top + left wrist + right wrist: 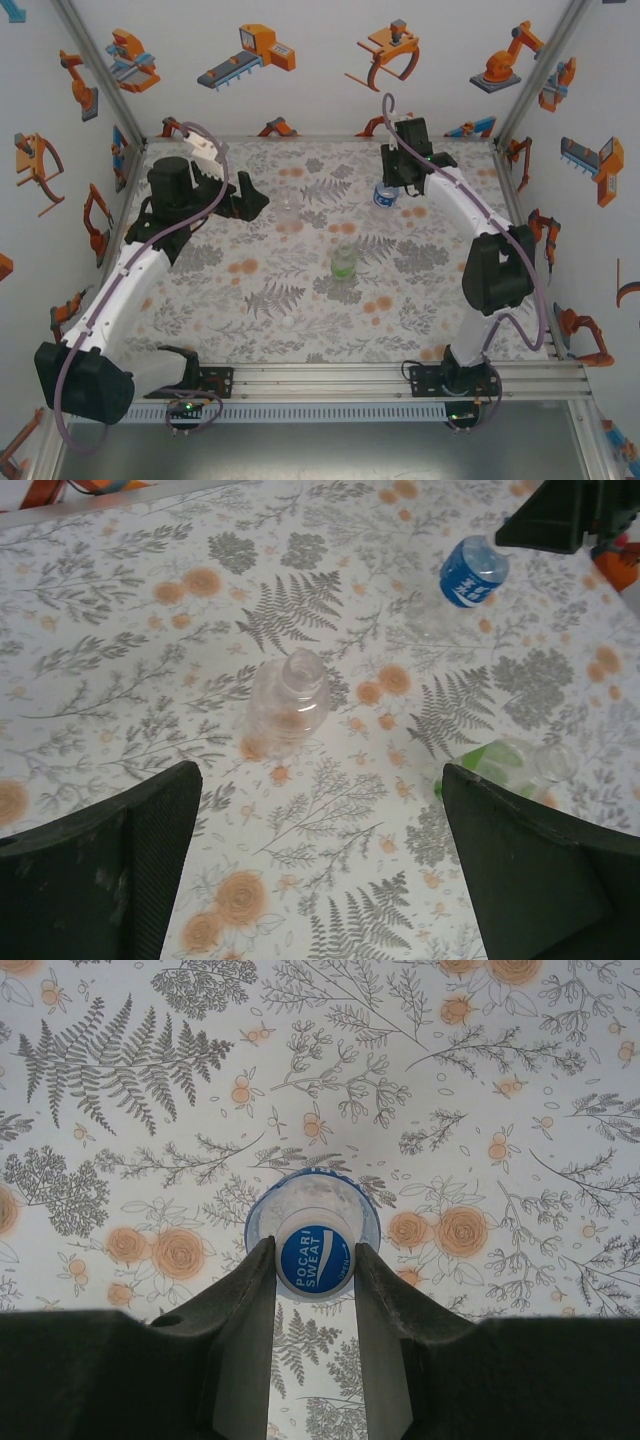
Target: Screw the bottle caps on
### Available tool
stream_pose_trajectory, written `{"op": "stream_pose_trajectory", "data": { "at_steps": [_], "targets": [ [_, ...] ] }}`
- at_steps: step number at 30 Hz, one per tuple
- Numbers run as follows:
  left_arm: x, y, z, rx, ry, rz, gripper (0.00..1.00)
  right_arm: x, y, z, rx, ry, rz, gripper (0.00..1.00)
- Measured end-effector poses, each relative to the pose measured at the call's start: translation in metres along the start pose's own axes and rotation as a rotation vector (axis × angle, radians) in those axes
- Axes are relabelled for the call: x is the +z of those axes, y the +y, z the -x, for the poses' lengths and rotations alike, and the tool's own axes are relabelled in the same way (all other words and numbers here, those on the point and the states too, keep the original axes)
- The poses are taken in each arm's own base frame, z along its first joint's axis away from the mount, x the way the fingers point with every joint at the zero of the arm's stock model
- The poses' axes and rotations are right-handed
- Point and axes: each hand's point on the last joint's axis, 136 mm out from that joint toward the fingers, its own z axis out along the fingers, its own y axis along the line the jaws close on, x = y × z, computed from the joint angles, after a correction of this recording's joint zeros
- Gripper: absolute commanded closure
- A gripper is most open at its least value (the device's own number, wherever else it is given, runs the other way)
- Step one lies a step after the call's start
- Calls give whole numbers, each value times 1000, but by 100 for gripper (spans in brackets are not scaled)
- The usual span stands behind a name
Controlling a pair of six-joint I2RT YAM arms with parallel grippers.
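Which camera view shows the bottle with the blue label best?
The right wrist view: the blue-label bottle sits close and centred, seen from above, its blue cap between the jaws. The left wrist view shows its blue label at an angle. The top external view shows it small, beside the right gripper.

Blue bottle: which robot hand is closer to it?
Right. The right hand grips the blue bottle at its top; the left hand is open, over by the clear bottle.

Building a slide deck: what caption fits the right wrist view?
Right gripper pinching the blue cap atop an upright bottle on a flower-print table.
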Motion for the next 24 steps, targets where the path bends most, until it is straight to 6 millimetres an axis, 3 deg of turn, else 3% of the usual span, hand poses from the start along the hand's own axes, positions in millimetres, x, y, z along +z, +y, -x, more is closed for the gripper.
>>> {"op": "stream_pose_trajectory", "data": {
  "at_steps": [9, 15, 18, 24],
  "targets": [
    [-22, -24, 13, 3, -97, -92, 3, 1, 3, -3, -13, 12, 16, 46],
    [-15, -27, 6, -10, -57, -131, 3, -5, 4, 1, -29, -7, 26, 41],
    [-6, -25, 3, -27, -19, -136, 3, -19, 6, 6, -35, -40, 43, 38],
    [5, -20, -1, -53, 29, -131, 3, -65, 17, 13, -47, -166, 126, 40]
  ]
}}
